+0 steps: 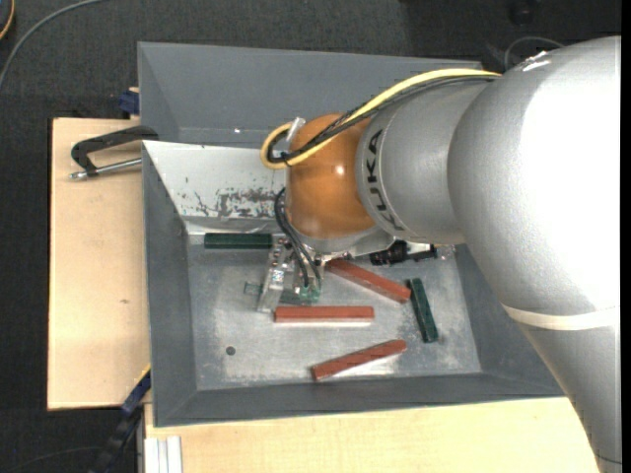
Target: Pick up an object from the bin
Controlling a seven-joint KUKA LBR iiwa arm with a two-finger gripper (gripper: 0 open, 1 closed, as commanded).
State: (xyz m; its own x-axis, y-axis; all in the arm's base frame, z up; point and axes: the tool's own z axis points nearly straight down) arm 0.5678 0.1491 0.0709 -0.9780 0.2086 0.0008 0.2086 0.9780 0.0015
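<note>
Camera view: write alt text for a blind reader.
A silver robot arm reaches into a grey bin, its jaws low beside a red-brown bar. Two more red-brown bars and two dark green bars lie around.

The grey metal bin [164, 294] has sloped walls and a flat, speckled floor [219, 315]. These items lie on the floor:

- Left green bar [237, 241]: upper left of the floor, level, along the foot of the back wall.
- Centre red bar [323, 313]: mid-floor, level.
- Lower red bar [357, 359]: near the front wall, with its right end tilted up-frame.
- Upper red bar [373, 280]: right of centre, sloping down to the right.
- Right green bar [424, 311]: right side, near upright. Its top end is just beside the upper red bar's right end.
- Dot [230, 352]: small and dark, lower left, apart from the bars.
</note>
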